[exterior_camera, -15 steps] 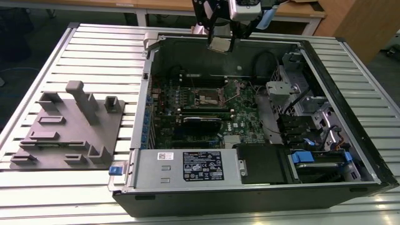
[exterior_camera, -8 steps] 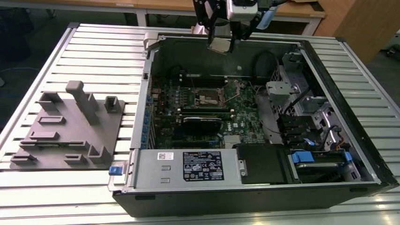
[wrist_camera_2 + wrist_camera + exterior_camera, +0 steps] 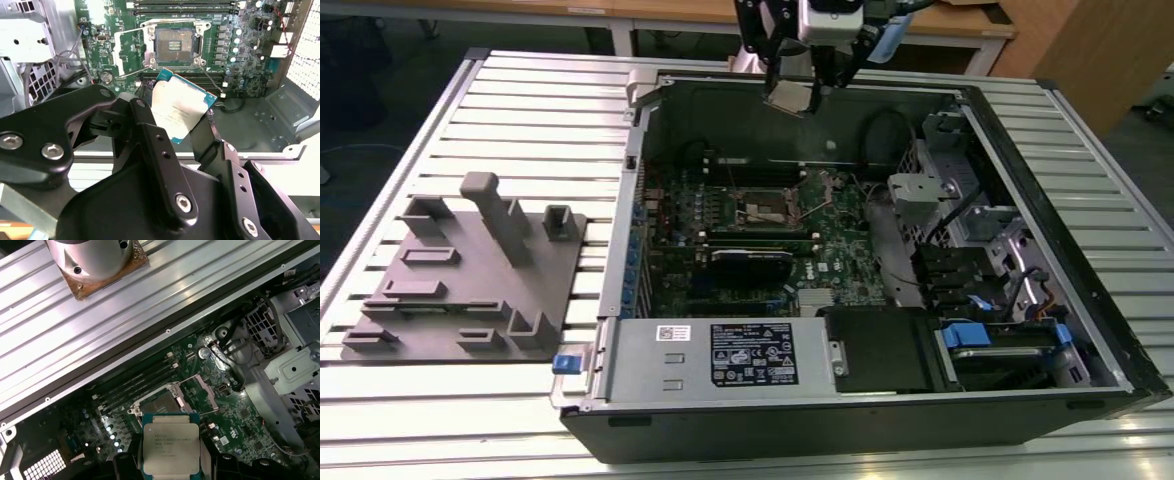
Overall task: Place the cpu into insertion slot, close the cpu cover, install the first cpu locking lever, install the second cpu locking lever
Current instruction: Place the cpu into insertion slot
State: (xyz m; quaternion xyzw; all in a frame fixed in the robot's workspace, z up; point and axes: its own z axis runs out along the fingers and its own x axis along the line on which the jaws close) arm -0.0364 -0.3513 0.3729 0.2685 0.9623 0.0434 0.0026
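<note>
Silver-grey metal is catching the light on the small flat square cpu [image 3: 181, 107], which is riding in the arm's black gripper [image 3: 178, 120] above the open black computer case [image 3: 854, 425]. The fingers [image 3: 150, 132] are clamping the chip by two opposite edges of its green rim, leaving the metal top uncovered. On the exterior view's dial, taken from the middle of the case, the cpu is hanging at about twelve o'clock. It is near the case's rim, clear of everything below it, and tilted rather than level.

The small square insertion slot [image 3: 767, 205] with its tan-gold pin field is lying on the green motherboard [image 3: 761, 250], well apart from the chip and at roughly six o'clock from it. The pin field is showing bare in both wrist views, with nothing seated in it. A grey moulded fixture plate [image 3: 467, 290] is sitting at nine o'clock of the case on the ribbed aluminium table [image 3: 480, 420].

Judging by its look, the chip is going to handle as light, thin and stiff. Its smooth lid is offering little friction, so the edges are looking like the sensible place to take hold. The contacts beneath and the slot's pins are looking fragile, and any skewed or forced seating is risking bent pins. Placement is not yet done.
</note>
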